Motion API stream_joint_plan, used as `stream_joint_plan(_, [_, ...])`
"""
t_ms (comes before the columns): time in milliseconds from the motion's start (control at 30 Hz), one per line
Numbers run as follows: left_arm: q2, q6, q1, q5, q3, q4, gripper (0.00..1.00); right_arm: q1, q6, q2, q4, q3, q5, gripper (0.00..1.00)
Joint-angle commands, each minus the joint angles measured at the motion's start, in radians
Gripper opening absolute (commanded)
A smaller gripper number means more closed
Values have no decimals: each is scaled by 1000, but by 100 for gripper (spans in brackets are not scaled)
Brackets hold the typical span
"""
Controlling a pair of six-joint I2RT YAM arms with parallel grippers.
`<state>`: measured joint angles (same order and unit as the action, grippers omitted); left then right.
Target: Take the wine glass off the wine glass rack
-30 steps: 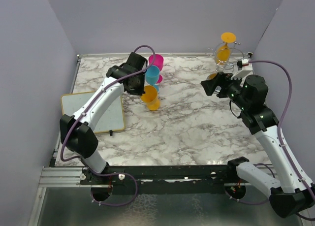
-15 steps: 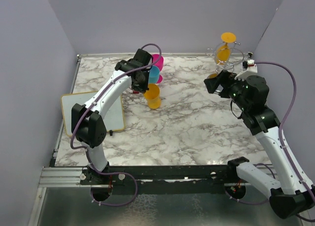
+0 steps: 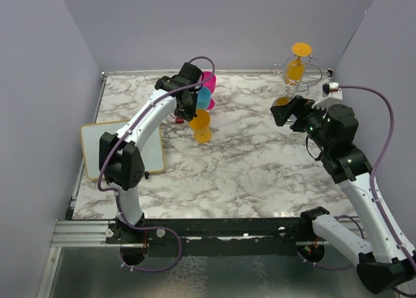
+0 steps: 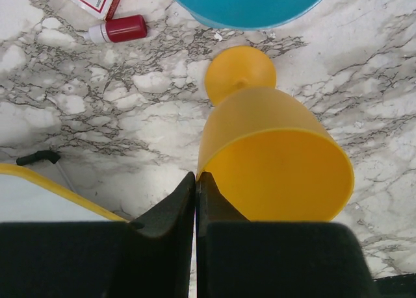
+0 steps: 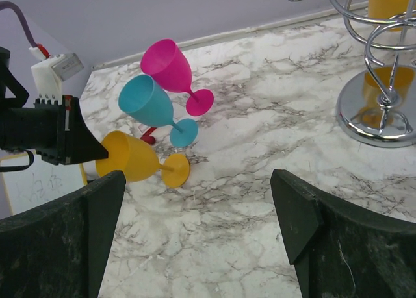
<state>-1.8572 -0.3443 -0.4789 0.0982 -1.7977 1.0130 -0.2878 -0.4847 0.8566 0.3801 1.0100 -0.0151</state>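
Wine glass [image 3: 296, 69] hangs stem-up on wine glass rack [image 3: 300, 88], just beyond right gripper [image 5: 198, 181], fingers apart; left gripper [image 4: 195, 181], fingers together, well apart, far left.

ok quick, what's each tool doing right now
left tool: closed on the rim of the yellow wine glass
right tool: open, holding nothing
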Motion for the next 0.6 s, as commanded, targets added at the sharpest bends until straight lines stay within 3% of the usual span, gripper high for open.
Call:
stream_joint_plan(0, [-13,15,4,27,-44,13,9,3,14,-11,-33,-15,33,96])
stream_joint_plan(567, [125,46,5,17,-30,-10,53,3,176,-2,-24,7,-52,97])
